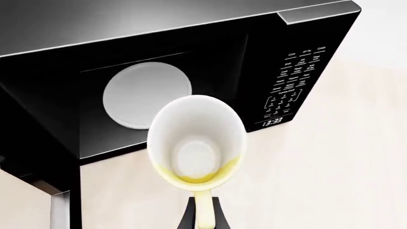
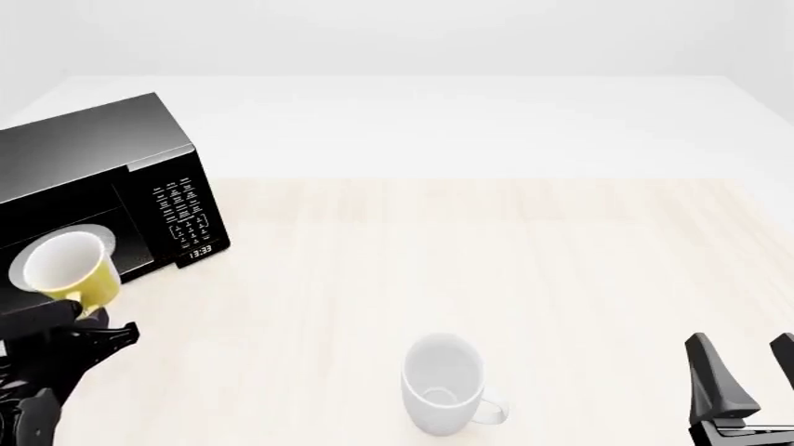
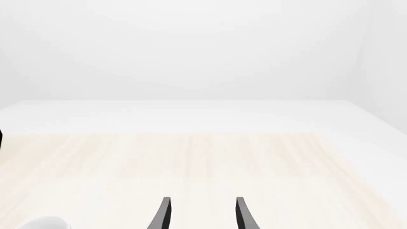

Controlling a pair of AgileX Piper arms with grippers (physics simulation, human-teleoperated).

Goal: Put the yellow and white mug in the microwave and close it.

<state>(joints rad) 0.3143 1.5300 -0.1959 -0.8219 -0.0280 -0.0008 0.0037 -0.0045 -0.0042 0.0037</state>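
Stage: the yellow and white mug is lifted off the table and held in front of the open microwave, at about 8 o'clock in the front view; it is not yet inside the cavity.
Done: the door stands open and the mug is picked up, judging from how things lie.
Left: carrying the mug in onto the turntable plate, letting go, drawing the arm out and shutting the door.
Left gripper: clamped on the mug's yellow handle, dark fingers either side of it in the left wrist view.
Right gripper: fingers spread apart and holding nothing, parked at about 4 o'clock in the front view, well apart from the microwave.
Mug, contents: white inside, tipped with its mouth toward the camera; a little yellow liquid shows in it.
Microwave, contents: only the round white turntable plate is visible; the mug's rim overlaps the plate's lower edge in the left wrist view, but the mug sits nearer the camera.
Microwave door: only an edge shows, swung out on the side away from the keypad; the clock display reads 13:33.
Other container: a larger white mug stands upright on the wooden table at about 6 o'clock, apparently empty, not part of the job.
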